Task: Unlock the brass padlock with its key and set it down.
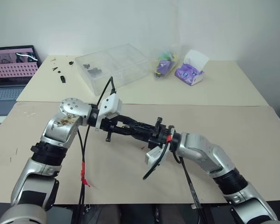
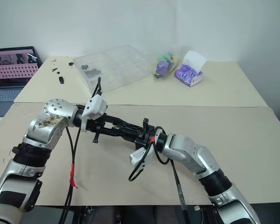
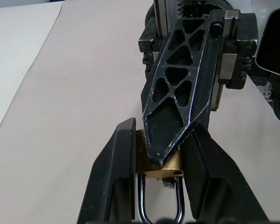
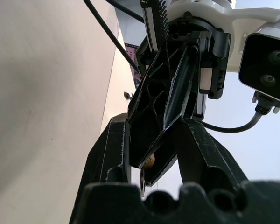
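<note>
Padlock (image 3: 161, 169) sits pinched between the two fingers of the left hand (image 3: 158, 172), raised above the beige tabletop (image 1: 252, 135), shackle pointing back toward the wrist. Right hand (image 4: 151, 154) meets it tip to tip, fingers around the left hand's fingertips; whether it grips anything cannot be told. Key not discernible.

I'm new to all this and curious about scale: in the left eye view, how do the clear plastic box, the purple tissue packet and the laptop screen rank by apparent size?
1. Clear plastic box, largest.
2. Laptop screen, though cut off by the picture's edge.
3. Purple tissue packet, smallest.
</note>
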Available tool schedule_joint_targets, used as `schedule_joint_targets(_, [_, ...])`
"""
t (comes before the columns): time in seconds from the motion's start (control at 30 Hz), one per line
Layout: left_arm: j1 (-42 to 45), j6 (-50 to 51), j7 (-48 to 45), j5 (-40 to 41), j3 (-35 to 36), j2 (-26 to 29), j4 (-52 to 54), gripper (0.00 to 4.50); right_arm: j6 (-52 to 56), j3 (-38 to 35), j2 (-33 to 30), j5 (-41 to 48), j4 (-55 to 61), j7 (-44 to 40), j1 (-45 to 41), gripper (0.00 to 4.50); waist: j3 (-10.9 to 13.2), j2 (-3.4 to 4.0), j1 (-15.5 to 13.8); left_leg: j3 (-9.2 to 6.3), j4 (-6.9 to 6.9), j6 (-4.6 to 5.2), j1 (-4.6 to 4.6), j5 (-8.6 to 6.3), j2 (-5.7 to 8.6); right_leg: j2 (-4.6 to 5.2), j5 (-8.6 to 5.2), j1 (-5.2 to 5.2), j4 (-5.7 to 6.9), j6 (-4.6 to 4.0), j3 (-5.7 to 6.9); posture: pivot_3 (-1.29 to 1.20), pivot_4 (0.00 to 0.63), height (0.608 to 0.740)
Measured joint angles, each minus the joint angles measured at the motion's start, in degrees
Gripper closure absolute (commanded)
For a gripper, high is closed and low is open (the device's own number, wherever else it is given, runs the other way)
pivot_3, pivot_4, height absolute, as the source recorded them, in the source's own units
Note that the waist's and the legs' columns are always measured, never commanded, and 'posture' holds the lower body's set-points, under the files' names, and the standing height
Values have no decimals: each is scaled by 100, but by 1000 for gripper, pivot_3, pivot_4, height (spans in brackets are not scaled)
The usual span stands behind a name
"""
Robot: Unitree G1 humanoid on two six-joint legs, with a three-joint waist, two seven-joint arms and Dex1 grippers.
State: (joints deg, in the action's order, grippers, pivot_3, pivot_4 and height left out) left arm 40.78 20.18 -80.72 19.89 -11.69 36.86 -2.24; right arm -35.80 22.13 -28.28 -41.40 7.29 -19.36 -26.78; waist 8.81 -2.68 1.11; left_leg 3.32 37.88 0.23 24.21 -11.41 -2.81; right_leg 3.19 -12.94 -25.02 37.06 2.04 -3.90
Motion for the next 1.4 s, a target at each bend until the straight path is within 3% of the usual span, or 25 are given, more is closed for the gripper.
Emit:
schedule_joint_targets(0.8, [-17, 1, 12, 10, 6, 75, 4, 3650, 34, 0, -32, -9, -6, -51, 12, 3514, 0, 0, 0, 0, 0, 0, 0, 0, 0, 0, 0, 0, 0, 0, 0, 0, 150, 740])
schedule_joint_targets(0.9, [-17, 0, 18, 6, 13, 77, 3, 3650, 43, -5, -34, -4, -27, -55, 12, 3930, 0, 0, 0, 0, 0, 0, 0, 0, 0, 0, 0, 0, 0, 0, 0, 0, 150, 740])
schedule_joint_targets(1.07, [-18, 5, 27, 0, 39, 98, 0, 3650, 61, -22, -47, -3, -48, -60, 12, 4220, 0, 0, 0, 0, 0, 0, 0, 0, 0, 0, 0, 0, 0, 0, 0, 0, 150, 740])
schedule_joint_targets(1.4, [-26, 17, 44, 15, 48, 98, 0, 3650, 61, -23, -44, -4, -48, -60, 11, 4240, 0, 0, 0, 0, 0, 0, 0, 0, 0, 0, 0, 0, 0, 0, 0, 0, 150, 740])
